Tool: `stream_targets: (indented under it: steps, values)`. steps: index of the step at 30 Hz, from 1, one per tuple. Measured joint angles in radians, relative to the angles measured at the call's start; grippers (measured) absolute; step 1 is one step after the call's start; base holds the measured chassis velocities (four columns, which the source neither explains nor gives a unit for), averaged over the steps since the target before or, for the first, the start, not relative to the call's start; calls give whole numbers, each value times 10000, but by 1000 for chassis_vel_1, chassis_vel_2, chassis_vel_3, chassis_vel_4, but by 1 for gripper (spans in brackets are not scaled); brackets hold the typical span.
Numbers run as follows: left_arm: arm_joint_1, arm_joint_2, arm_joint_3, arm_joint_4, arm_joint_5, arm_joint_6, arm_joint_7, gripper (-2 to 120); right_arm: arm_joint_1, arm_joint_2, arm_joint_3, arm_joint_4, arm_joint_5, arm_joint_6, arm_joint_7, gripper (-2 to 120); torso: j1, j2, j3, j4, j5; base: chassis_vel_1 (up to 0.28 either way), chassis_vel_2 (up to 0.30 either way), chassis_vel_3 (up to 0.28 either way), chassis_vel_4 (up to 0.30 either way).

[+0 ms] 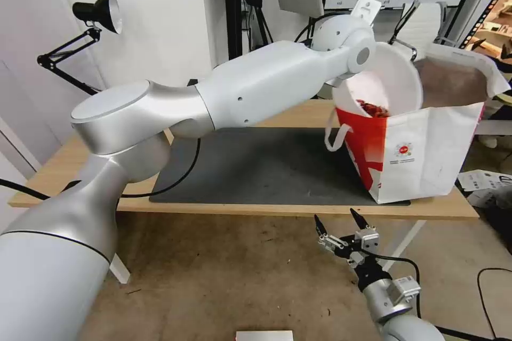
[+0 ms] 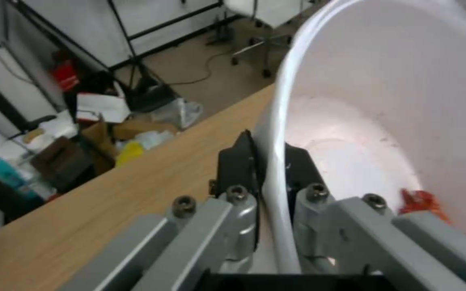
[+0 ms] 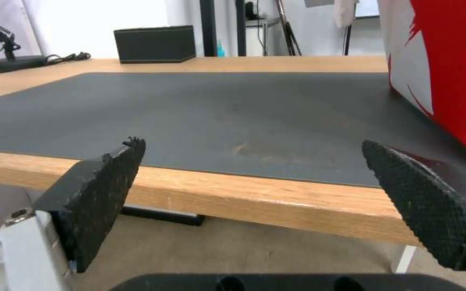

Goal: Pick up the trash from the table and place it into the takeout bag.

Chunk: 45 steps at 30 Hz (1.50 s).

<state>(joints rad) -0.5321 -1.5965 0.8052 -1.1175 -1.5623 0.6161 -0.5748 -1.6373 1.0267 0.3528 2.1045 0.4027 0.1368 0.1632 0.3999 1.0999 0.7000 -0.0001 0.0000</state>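
Note:
My left arm reaches across the table (image 1: 298, 209) to the red-and-white takeout bag (image 1: 426, 154), which stands on the right end of the dark mat (image 1: 256, 165). The left gripper (image 2: 268, 151) is shut on the rim of the white bowl (image 1: 392, 80), held tilted over the bag's open mouth. Red scraps (image 1: 373, 109) lie at the bowl's low edge and show inside the bowl (image 2: 419, 201) in the left wrist view. My right gripper (image 1: 338, 222) hangs open in front of the table's front edge, with nothing between its pads (image 3: 109, 190).
A black desk lamp (image 1: 98, 13) stands at the table's far left, and its cable (image 1: 181, 176) lies by its base. A black tissue box (image 3: 155, 43) sits at the back of the table. Papers and boxes (image 1: 488, 184) lie on the floor to the right.

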Motion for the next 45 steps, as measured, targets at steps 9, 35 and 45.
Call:
stream_targets:
  steps: [9,35,45]
  values:
    - [2,4,-165,-168,-58,-217,320,48,0,0,0,0,0,0,0,100,0,1,0,0,0,0,0,0,0]
    - [1337,914,-784,-1857,-931,-1104,-1542,100,0,0,0,0,0,0,0,100,0,1,0,0,0,0,0,0,0]
    - [2289,2997,-682,-4095,-547,-2462,-1736,100,0,0,0,0,0,0,-1,100,0,1,0,5,-3,0,0,0,0]
